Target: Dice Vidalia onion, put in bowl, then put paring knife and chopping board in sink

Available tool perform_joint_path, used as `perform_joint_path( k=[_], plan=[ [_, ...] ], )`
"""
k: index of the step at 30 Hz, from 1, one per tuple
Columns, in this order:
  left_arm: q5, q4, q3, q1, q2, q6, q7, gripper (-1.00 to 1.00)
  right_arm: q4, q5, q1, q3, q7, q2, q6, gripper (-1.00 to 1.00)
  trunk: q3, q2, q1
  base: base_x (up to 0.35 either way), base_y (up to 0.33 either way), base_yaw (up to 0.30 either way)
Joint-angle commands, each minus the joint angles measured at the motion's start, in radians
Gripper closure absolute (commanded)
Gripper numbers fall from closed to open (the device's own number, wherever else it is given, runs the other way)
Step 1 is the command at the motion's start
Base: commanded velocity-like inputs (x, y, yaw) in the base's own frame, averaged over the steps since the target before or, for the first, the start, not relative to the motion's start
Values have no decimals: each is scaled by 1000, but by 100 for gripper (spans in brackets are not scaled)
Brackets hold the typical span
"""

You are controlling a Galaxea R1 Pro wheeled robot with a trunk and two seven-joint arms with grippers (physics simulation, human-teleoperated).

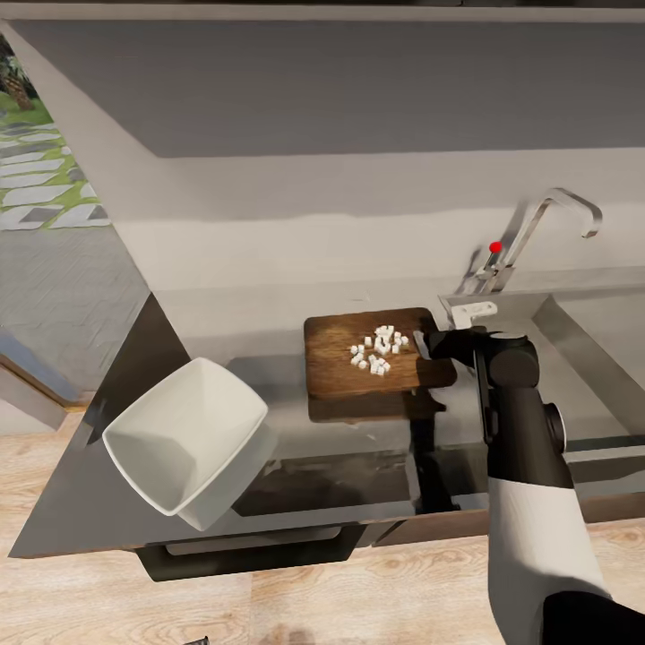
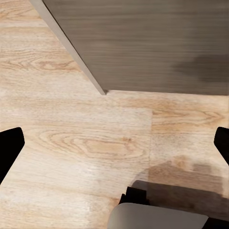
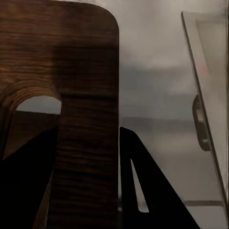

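- In the head view we see the chopping board (image 1: 358, 363) lifted slightly off the grey desk (image 1: 296, 448), casting its shadow just below itself; a small heap of diced onion (image 1: 380, 348) sits on its upper half.
- The right gripper (image 1: 428, 344) meets the board's right edge, its arm reaching up from the lower right.
- The white bowl (image 1: 184, 434) lies on the desk, well apart from the board, toward the left corner and upright on its base.
- The sink (image 1: 582, 345) lies to the right of the board, with the chrome faucet (image 1: 537, 237) and its red dot behind it.
- In the left wrist view we see the left gripper (image 2: 114, 145) hanging over the wooden floor (image 2: 86, 143), its dark fingers (image 2: 9, 148) spread wide at either edge with nothing between them; a grey cabinet side (image 2: 152, 43) stands beyond.
- In the right wrist view the board's handle end (image 3: 71, 86) fills the near field; one dark finger (image 3: 143, 186) lies just beside its edge, the other under the handle slot (image 3: 38, 105).
- The fingers appear clamped on the board, though the close, dim view makes contact hard to confirm.
- The sink's steel rim (image 3: 205, 95) runs alongside, apart from the board.
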Motion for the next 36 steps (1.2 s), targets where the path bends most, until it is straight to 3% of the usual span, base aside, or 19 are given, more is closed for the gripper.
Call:
perform_joint_path(
  k=[1, 11, 19, 36],
  plan=[
    [-11, 4, 5, -1, 0, -5, 7, -100, -1, 10, -5, 0, 10, 1, 3, 100, -1, -1, 0, 0, 0, 0],
    [-11, 4, 5, -1, 0, -5, 7, -100, -1, 21, -29, 18, 7, 3, 4, 100, -1, -1, 0, 0, 0, 0],
    [-11, 4, 5, -1, 1, -5, 7, -100, 1, 21, -57, 19, 7, 53, 4, 100, -1, -1, 0, 0, 0, 0],
    [-11, 4, 5, -1, 2, -4, 7, -100, 7, 21, -66, 31, 7, 93, 4, 100, -1, -1, 0, -166, 144, 0]
  ],
)
